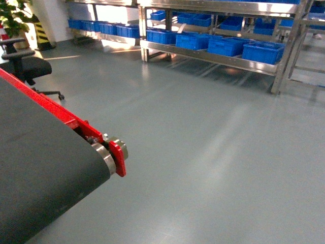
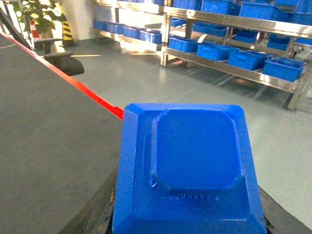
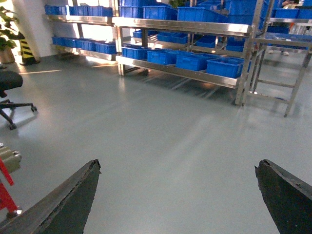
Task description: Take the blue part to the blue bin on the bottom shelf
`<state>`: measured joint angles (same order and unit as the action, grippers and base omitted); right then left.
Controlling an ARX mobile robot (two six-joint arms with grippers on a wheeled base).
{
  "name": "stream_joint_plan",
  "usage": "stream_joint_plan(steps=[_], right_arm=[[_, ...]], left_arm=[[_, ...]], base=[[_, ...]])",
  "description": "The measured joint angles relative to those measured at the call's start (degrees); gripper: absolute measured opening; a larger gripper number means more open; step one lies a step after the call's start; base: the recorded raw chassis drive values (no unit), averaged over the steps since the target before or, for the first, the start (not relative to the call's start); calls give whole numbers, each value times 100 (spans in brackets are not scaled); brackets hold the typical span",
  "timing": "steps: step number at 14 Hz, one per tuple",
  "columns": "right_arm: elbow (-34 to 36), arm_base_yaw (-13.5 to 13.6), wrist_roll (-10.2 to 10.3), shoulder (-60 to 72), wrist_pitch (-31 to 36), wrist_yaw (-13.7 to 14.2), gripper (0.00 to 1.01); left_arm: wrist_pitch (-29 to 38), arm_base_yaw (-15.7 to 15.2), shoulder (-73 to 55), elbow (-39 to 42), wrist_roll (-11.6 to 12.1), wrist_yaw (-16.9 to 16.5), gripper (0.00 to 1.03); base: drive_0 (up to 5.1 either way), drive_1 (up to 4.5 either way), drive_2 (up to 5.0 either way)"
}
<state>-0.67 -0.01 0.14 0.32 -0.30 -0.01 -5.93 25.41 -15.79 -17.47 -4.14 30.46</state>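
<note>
The blue part (image 2: pixel 187 165), a square moulded piece with a raised centre, fills the lower left wrist view. My left gripper (image 2: pixel 190 217) is shut on it, and a dark finger (image 2: pixel 95 214) shows on each side. It hangs over the end of the dark conveyor belt (image 2: pixel 44 136). My right gripper (image 3: pixel 178 168) stands open over bare floor with nothing between its fingers (image 3: pixel 73 200). Far across the floor, the bottom shelf (image 1: pixel 213 58) carries a row of blue bins (image 1: pixel 263 52). Neither gripper shows in the head view.
The black conveyor belt (image 1: pixel 35 168) with a red side rail (image 1: pixel 51 109) and end roller (image 1: pixel 104 155) fills the left. An office chair (image 1: pixel 25 66) and a plant (image 1: pixel 12 15) stand behind it. Grey floor (image 1: pixel 203 152) stretches to the steel racks. More bins sit on upper levels (image 3: pixel 195 12).
</note>
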Motion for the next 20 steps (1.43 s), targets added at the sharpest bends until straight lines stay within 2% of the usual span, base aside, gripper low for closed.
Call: stream_joint_plan(steps=[20], right_arm=[[0, 0, 0, 0, 0, 0, 98]], left_arm=[[0, 0, 0, 0, 0, 0, 43]], base=[[-150, -150, -150]])
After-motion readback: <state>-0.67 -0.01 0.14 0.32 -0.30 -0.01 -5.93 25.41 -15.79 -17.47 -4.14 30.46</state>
